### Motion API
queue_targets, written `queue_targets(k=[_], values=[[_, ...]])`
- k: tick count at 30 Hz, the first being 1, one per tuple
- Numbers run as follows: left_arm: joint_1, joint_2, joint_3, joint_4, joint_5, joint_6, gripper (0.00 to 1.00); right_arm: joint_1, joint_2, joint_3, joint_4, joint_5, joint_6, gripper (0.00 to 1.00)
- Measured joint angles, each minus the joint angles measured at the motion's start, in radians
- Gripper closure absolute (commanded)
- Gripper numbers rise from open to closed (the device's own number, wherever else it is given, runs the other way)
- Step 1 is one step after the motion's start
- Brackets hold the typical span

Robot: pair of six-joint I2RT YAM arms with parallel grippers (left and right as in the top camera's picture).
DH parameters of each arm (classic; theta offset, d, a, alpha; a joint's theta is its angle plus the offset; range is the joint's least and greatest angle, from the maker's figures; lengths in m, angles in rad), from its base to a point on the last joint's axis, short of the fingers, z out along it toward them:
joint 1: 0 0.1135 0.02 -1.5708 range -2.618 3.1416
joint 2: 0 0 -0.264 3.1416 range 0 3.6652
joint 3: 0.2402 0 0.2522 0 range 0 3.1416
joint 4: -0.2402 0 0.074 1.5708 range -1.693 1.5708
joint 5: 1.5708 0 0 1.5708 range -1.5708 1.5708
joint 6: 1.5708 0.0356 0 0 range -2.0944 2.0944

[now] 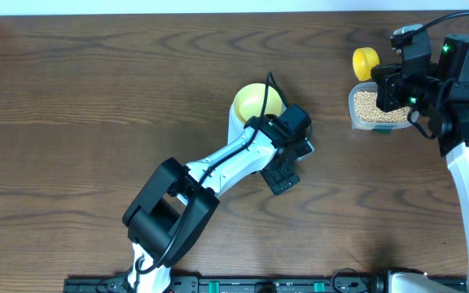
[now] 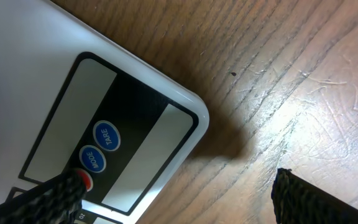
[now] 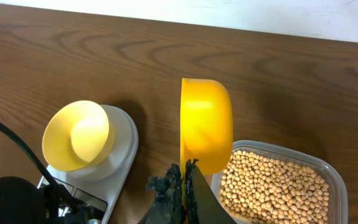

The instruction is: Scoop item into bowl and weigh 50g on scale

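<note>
Clearly the right arm is nearer: the beans (image 3: 272, 183) lie in the tub (image 3: 329, 173) well right of the scale (image 3: 122, 144), just beside the scoop (image 3: 207, 124) pinched by the right gripper (image 3: 185, 180); the bowl (image 3: 79, 137) sits on the scale; the left gripper (image 2: 176, 199) hangs spread over the scale's buttons.

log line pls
left gripper open; right gripper shut on yellow scoop; empty pale-yellow bowl on white scale; tan beans in clear tub

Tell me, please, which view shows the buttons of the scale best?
The left wrist view: the TARE and MODE buttons are close up there, with readable labels. The right wrist view shows the scale under the bowl, but no readable buttons. Overhead, the left arm covers them.
</note>
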Motion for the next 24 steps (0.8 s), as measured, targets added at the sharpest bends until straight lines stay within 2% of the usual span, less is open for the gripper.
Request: queue_targets(k=[24], values=[[0.0,0.004,0.0,-0.001,0.002,0.009,0.02,0.0,0.0,0.0,-0.003,0.0,0.0,0.99]])
